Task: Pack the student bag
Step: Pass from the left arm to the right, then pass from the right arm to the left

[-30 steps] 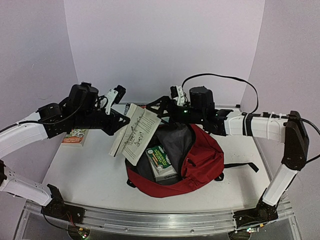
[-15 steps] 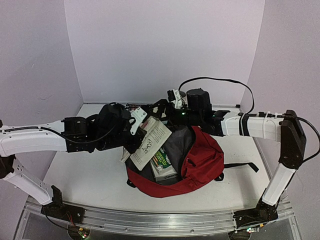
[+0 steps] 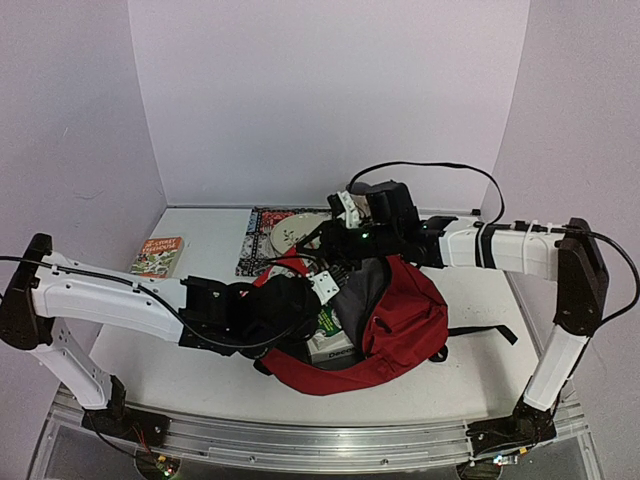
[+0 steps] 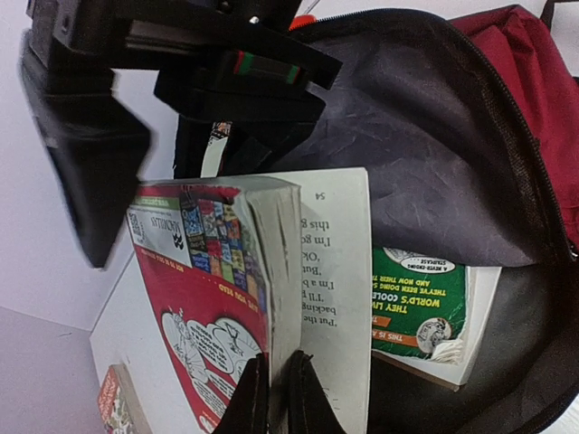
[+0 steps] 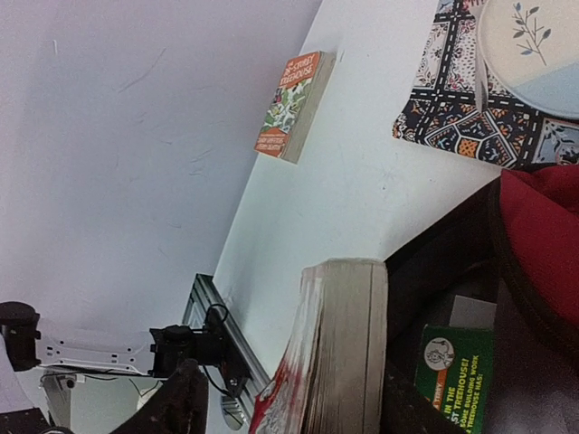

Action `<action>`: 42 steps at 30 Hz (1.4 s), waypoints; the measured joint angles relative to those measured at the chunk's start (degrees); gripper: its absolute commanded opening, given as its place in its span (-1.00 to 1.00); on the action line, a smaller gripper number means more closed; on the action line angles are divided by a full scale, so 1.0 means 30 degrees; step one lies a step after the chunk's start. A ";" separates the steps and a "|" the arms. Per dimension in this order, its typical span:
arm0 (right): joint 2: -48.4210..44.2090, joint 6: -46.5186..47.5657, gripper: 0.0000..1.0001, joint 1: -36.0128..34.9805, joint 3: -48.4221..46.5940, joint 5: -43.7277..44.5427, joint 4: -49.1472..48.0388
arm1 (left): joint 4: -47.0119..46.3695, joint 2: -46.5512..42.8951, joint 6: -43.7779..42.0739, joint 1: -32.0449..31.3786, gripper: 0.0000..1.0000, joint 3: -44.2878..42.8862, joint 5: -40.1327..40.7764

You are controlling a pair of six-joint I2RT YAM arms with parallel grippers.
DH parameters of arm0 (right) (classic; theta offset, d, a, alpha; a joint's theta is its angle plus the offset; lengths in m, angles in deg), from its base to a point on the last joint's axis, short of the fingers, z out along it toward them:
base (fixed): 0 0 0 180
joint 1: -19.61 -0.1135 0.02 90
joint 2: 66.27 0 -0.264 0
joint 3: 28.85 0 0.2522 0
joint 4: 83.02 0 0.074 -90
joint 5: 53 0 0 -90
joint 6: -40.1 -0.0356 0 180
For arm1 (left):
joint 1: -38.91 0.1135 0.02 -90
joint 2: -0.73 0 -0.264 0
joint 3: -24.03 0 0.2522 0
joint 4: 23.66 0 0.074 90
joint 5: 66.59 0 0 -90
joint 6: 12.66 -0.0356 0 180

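Now your left gripper (image 4: 276,398) pinches the red paperback (image 4: 208,298) tight, at the mouth of the student bag (image 3: 405,310) lying open mid-table. A green book (image 4: 421,303) lies inside, with bare lining beside it. Your right gripper (image 3: 335,232) is at the rim, grip unclear. The table (image 3: 200,300) is white and the walls (image 3: 330,100) lilac.

White table (image 3: 480,370) with student bag (image 3: 400,320), orange book (image 3: 157,256), patterned mat (image 3: 257,240)

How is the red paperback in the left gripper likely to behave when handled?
Probably floppy: pinched at one edge by the left gripper, the red paperback has a page splaying loose. Its thick page block suggests some heft. Loose pages might snag on the student bag.
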 measured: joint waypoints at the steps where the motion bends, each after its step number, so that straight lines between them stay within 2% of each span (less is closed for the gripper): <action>1: 0.0064 0.0271 -0.52 0.0031 -0.0011 -0.0020 0.0218 | -0.0037 0.0085 -0.0124 -0.0057 -1.00 0.0000 0.0178; 3: 0.0109 0.0585 -0.92 0.0105 -0.0027 -0.0010 0.0502 | -0.0084 0.0123 -0.0240 -0.0147 -0.95 0.0000 0.0454; 4: 0.0110 0.0705 -1.00 0.0139 -0.0027 -0.0017 0.0602 | -0.0105 0.0126 -0.0288 -0.0196 -0.87 0.0000 0.0590; 6: 0.0110 0.0987 -1.00 0.0150 -0.0108 -0.0111 0.0712 | -0.0153 0.0126 -0.0360 -0.0232 -0.68 0.0000 0.0697; 13: 0.0096 0.1689 -1.00 0.0282 -0.0319 -0.0184 0.1126 | -0.0829 0.0022 -0.0521 -0.0358 0.25 0.0000 0.1125; 17: -0.0164 0.2051 -1.00 0.0632 -0.0250 -0.0200 0.1569 | -0.1425 -0.0949 -0.0210 -0.0212 0.54 0.0188 0.1173; 21: -0.1317 0.2224 -1.00 0.1352 0.0309 -0.0215 0.1531 | -0.2112 -0.2890 0.0659 0.0698 0.68 0.0672 0.0365; 25: -0.2828 0.2208 -1.00 0.2108 0.1096 -0.0313 0.0837 | -0.2653 -0.4924 0.2223 0.3353 0.83 0.1540 -0.1779; 28: -0.3706 0.2112 -1.00 0.2574 0.1726 -0.0423 0.0114 | -0.2901 -0.5830 0.3373 0.5285 0.87 0.2070 -0.3203; 38: -0.5192 0.0704 -1.00 0.3587 0.4726 -0.1292 -0.3436 | -0.4051 -0.6387 0.7501 1.1464 0.97 0.3981 -1.1338; 42: -0.5358 -0.0217 -1.00 0.3855 0.5732 -0.1639 -0.5276 | -0.5672 -0.6548 0.9904 1.4015 0.99 0.5299 -1.5166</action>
